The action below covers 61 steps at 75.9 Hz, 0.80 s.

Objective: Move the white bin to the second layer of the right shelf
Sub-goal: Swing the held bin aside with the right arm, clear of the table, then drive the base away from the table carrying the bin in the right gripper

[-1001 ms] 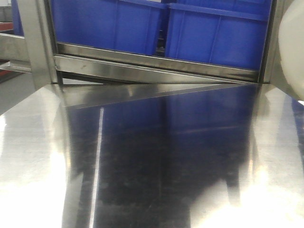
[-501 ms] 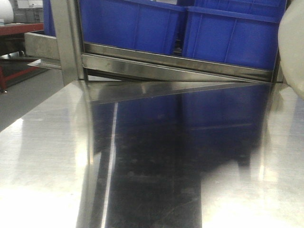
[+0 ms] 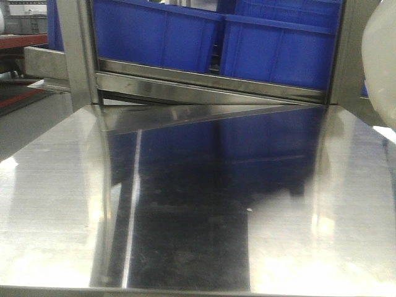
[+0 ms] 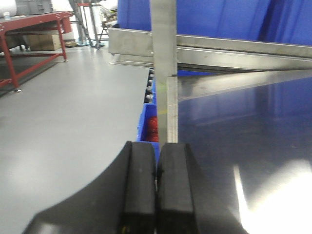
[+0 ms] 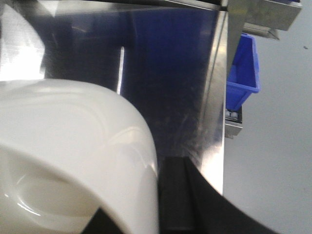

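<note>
While the left gripper (image 4: 157,152) is pressed together, the white bin (image 5: 73,146) sits at nine o'clock of the right gripper (image 5: 184,165). Its grip cannot be told.

3 close views share steel tabletop (image 3: 185,204).

left gripper (image 4: 156,195) at 6 o'clock, pads pressed together, empty; right gripper (image 5: 165,190) at 6 o'clock, clamping white bin (image 5: 73,146).

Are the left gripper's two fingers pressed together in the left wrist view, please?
Yes, the left gripper shows its black fingers meeting, with nothing between them.
</note>
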{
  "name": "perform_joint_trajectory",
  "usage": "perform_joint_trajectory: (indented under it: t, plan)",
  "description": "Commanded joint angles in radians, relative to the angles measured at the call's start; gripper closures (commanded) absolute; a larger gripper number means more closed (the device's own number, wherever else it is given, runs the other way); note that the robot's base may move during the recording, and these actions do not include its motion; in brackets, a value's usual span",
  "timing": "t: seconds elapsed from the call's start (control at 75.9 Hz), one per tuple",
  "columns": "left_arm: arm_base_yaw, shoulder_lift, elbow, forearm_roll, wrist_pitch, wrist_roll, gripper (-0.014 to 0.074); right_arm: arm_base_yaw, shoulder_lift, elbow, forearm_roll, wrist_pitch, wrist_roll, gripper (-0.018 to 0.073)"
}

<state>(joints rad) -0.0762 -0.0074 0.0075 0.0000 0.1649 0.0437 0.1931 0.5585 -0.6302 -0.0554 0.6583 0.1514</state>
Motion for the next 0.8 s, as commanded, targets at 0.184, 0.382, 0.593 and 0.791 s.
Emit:
perform_joint_trajectory:
  t: [0.184, 0.382, 0.593, 0.791]
  plan:
    - [-0.003, -0.014, 0.037, 0.0, -0.087, -0.005, 0.0512, -0.008, 0.0, -0.031, -0.006, -0.086, 0.006, 0.0504]
    - [-0.003, -0.014, 0.037, 0.0, -0.087, -0.005, 0.0512, -0.008, 0.0, -0.031, -0.006, -0.086, 0.006, 0.0504]
    - [-0.003, -0.014, 0.037, 0.0, -0.087, -0.005, 0.0512, -0.008, 0.0, -0.031, -0.006, -0.086, 0.006, 0.0504]
    - [-0.003, -0.014, 0.037, 0.0, -0.087, -0.005, 0.0512, -0.008, 0.0, -0.031, -0.006, -0.086, 0.006, 0.0504]
